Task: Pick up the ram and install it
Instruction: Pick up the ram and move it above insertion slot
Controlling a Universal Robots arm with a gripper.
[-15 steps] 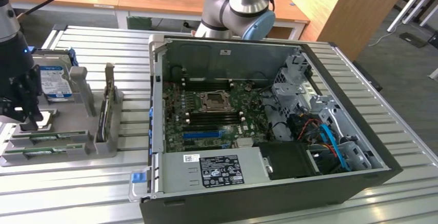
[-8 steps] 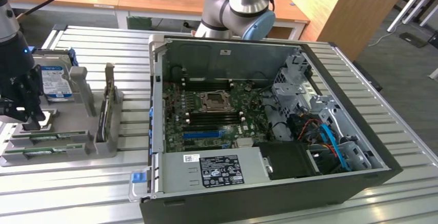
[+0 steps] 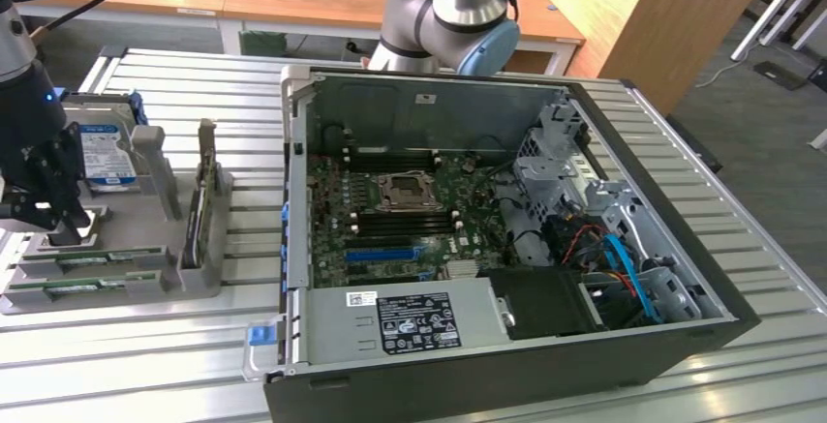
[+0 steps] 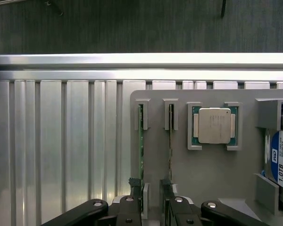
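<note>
The claw [image 3: 62,229] hangs released, fingers spread, over the grey tray [image 3: 200,283] on the desk [image 3: 130,365], at the exterior view's left. The ram [image 4: 141,141] stands on edge in a tray slot, beside a second stick [image 4: 170,141].

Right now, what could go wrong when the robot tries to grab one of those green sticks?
The open fingers hover close over the outer ram stick and the inner ram stick, standing in side-by-side slots of the grey holder. A finger might land on a stick's thin edge, or nudge the wrong stick. The processor rests in the same holder, close by; a sideways slip might bump it.
</note>
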